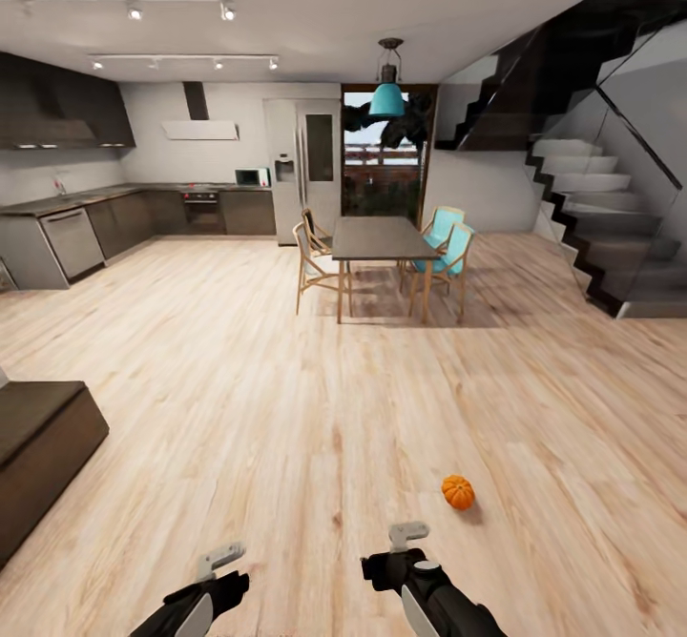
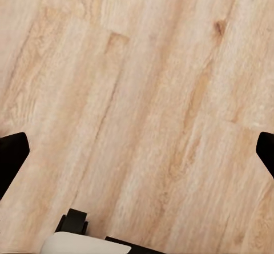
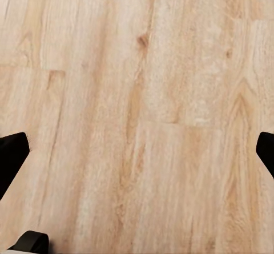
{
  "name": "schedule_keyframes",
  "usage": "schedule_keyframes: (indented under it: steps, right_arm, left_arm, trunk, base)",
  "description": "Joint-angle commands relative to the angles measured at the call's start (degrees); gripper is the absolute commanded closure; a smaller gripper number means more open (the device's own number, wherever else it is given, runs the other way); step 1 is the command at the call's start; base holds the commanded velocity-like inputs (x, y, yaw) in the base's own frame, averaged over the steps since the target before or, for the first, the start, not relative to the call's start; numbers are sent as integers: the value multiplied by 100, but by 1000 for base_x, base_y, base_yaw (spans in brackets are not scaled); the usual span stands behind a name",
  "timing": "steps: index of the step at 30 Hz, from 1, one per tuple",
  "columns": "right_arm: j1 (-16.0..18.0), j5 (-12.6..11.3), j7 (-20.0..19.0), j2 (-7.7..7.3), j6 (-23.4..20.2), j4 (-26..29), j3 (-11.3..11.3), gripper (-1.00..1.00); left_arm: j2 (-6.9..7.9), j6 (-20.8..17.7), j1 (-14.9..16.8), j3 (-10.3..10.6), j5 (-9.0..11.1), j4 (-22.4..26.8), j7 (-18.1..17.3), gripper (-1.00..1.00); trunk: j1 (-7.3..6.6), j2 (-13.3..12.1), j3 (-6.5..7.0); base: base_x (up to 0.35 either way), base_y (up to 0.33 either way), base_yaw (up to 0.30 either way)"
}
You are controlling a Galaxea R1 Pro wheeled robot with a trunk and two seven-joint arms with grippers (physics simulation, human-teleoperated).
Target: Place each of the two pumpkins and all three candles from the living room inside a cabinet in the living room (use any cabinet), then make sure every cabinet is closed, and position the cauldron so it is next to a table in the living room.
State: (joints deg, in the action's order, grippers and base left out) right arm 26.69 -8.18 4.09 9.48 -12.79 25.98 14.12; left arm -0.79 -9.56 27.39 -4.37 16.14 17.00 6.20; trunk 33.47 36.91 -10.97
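One small orange pumpkin (image 1: pixel 458 491) lies on the light wooden floor, a short way ahead and to the right of my right gripper (image 1: pixel 408 533). My left gripper (image 1: pixel 221 557) hangs low at the near edge, further left. In the wrist views, the left gripper (image 2: pixel 137 151) and the right gripper (image 3: pixel 137 151) each have dark fingertips (image 2: pixel 11 154) (image 3: pixel 12 151) spread wide over bare floorboards, holding nothing. The candles and the cauldron are out of view. A low dark-brown unit (image 1: pixel 38 437) sits at the left edge; I cannot tell whether it is a cabinet.
A dining table (image 1: pixel 382 236) with several chairs stands in the middle distance. A kitchen counter (image 1: pixel 86 227) and a fridge (image 1: pixel 305 165) line the back left, and a staircase (image 1: pixel 601 236) rises at the right. Open wooden floor (image 1: pixel 286 399) lies between.
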Motion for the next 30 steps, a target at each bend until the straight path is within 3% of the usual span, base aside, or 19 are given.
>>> schedule_keyframes:
  steps: [1, 9, 14, 23, 30]
  right_arm:
    - [3, -58, 45, -7, -30, 13, 47, -100]
    - [-1, -52, 48, -2, -26, 13, 47, -100]
    - [2, -52, 48, 1, -25, 13, 47, -100]
    - [-12, -52, 13, -7, 35, 20, 55, -100]
    - [-31, -43, 4, -12, 360, 22, 70, -100]
  left_arm:
    - [-6, -34, -3, -42, 2, 14, 8, -100]
    - [9, 95, -21, -46, -12, 11, 12, -100]
    - [10, 299, -23, -45, 1, 6, 20, -100]
    - [8, 340, -27, -38, -3, 5, 21, -100]
    - [8, 341, -30, -37, -6, 5, 22, -100]
  trunk:
    - [2, 7, -9]
    - [2, 7, -9]
    - [2, 7, -9]
    - [2, 7, -9]
    - [2, 7, -9]
  base:
    - [0, 0, 292]
    - [72, 0, 292]
    - [287, 0, 292]
    - [322, -21, 282]
    - [325, -119, 62]
